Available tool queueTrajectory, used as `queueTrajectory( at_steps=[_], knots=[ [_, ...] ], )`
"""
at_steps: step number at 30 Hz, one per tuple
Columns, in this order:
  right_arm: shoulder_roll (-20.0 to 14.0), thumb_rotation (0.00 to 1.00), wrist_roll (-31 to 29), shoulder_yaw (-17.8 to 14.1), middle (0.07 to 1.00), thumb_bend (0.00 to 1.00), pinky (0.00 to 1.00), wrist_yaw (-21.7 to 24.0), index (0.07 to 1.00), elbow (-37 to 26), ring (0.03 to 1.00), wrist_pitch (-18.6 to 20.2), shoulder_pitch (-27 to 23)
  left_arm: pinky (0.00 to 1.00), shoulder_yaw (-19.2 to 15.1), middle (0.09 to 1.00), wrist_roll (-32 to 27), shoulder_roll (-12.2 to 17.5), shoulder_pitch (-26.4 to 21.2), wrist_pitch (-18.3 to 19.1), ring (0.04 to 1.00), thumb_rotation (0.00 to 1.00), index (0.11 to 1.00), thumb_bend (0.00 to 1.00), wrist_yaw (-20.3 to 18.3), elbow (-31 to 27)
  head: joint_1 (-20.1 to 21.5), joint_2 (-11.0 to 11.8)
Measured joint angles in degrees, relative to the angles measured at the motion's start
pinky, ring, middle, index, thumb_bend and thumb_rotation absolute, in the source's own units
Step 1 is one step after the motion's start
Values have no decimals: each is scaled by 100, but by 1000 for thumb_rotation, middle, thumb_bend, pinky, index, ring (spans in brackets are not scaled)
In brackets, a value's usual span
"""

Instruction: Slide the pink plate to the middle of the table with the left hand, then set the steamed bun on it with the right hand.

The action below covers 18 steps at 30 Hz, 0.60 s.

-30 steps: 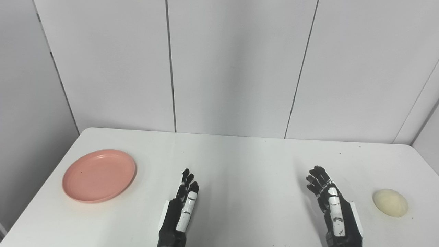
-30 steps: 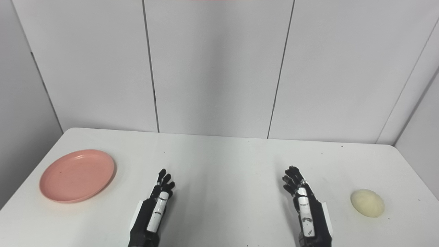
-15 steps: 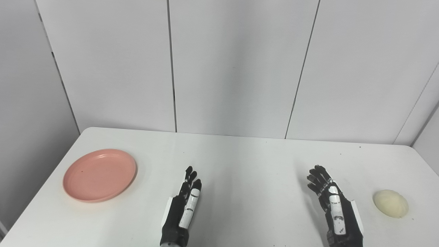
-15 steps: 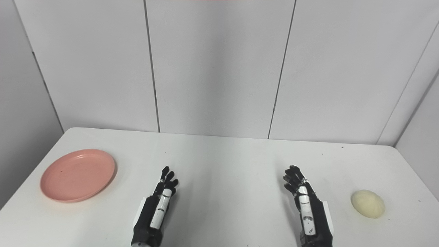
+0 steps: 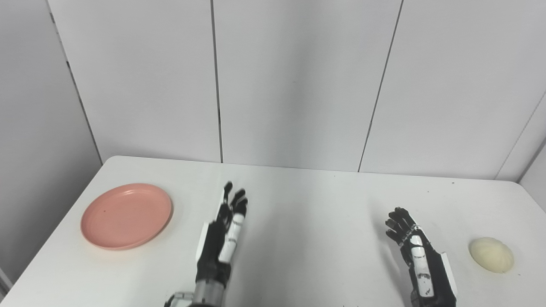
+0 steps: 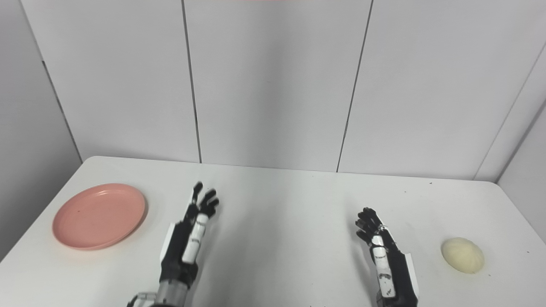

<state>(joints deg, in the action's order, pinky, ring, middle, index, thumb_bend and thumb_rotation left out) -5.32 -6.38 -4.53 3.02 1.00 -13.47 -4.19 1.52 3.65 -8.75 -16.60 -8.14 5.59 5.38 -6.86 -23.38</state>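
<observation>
My left hand is empty, fingers apart, near the pink plate at the desk's left side; I'd press its far rim, slide slowly; right hand loose, steamed bun right.

White table: the middle is bare, a wide open lane from the near edge to the wall panels at 12 o'clock, which close off the far side. Pink plate lies at 9 o'clock, well apart from the left hand; only bare tabletop between them. Steamed bun sits at 3 o'clock, near the right hand, bare surface between. Both hands are empty with fingers spread, wide bare table between them.
</observation>
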Motion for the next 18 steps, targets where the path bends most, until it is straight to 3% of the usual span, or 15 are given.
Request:
queueTrajectory(
  at_steps=[6,12,18],
  knots=[
    [0,924,5,0,871,528,882,-1,873,-120,874,69,86,813,-247,795,-214,7,-723,69,814,856,743,735,88,-170,26,-70],
    [-19,865,-75,-11,853,487,861,15,858,-289,855,140,258,810,-611,804,-347,290,-1087,368,812,848,773,788,122,-237,18,-246],
    [-41,875,-92,-24,860,489,868,9,861,-357,864,194,329,864,-929,837,-312,808,-1338,442,858,873,783,835,242,-143,-211,-246]
  ],
)
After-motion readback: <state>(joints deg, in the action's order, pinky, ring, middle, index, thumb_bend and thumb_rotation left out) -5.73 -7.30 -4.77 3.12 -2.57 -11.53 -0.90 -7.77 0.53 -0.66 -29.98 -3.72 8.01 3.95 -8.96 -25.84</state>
